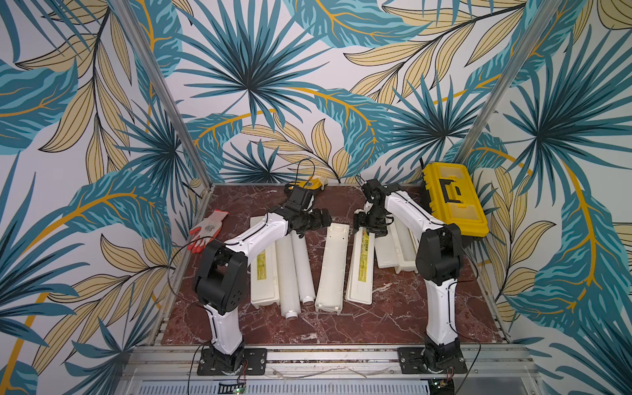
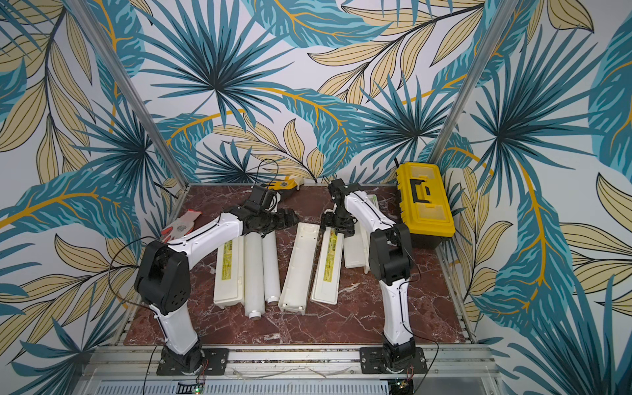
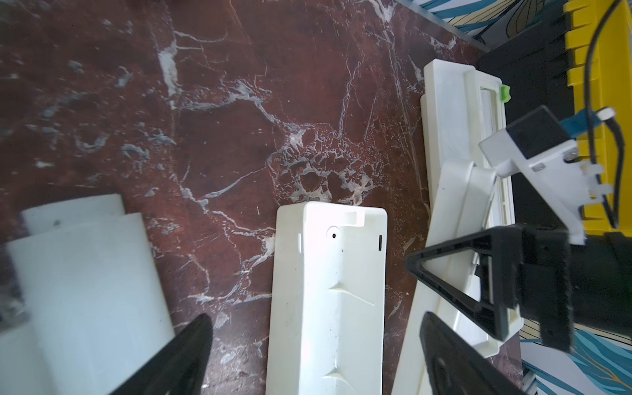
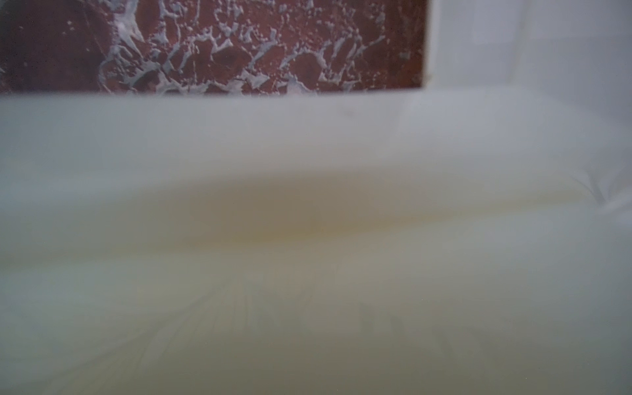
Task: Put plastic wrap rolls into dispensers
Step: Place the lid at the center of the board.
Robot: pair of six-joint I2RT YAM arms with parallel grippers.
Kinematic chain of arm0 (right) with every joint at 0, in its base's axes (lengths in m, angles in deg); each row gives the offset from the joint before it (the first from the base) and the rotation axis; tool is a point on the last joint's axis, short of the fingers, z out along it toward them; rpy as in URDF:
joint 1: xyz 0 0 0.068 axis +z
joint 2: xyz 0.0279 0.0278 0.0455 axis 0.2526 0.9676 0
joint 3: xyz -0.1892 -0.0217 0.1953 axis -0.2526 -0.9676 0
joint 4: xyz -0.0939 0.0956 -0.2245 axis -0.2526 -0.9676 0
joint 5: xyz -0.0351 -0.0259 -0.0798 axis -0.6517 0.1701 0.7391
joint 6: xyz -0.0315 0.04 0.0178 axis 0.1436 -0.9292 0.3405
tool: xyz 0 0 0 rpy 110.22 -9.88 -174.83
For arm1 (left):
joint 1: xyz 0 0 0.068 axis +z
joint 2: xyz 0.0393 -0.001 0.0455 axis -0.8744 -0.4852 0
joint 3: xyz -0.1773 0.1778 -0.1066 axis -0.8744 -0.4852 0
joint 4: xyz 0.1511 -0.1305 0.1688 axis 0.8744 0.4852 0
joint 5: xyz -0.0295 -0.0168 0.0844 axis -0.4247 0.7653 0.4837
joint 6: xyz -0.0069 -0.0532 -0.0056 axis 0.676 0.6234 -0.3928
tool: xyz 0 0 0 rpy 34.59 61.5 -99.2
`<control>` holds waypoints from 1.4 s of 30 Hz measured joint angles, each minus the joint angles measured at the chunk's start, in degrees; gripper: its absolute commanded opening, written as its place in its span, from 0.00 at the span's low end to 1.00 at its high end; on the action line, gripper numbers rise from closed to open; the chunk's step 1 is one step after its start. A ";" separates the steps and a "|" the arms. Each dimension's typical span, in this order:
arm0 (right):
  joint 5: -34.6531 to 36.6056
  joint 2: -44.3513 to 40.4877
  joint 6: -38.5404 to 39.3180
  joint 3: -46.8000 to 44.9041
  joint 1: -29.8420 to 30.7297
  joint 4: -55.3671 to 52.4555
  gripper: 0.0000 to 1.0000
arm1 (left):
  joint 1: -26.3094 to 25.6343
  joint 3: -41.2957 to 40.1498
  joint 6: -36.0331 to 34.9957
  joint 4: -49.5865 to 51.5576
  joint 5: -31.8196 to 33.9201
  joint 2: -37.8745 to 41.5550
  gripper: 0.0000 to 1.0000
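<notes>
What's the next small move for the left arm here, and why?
Probably slide the open left gripper sideways over the nearer plastic wrap roll and lower around its far end. The jaws stand wide and empty just beside it, and that roll lies bare on the marble tabletop, not yet loaded.

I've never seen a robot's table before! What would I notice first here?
Probably the bright yellow toolbox in the far right corner. Then the two white rolls lying side by side next to the left arm, and the orange-and-white glove at the left edge.
</notes>
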 measured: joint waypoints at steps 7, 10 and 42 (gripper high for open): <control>0.26 5.79 -1.46 3.26 0.15 1.51 0.54 | 1.86 -6.97 0.61 4.68 2.40 2.95 0.92; 0.48 9.27 -1.55 5.79 0.20 1.22 0.57 | 2.34 -8.55 1.64 6.54 3.26 3.30 0.91; 4.55 3.61 1.57 1.73 4.52 1.66 0.71 | -0.68 -11.19 9.49 11.21 5.60 2.32 0.91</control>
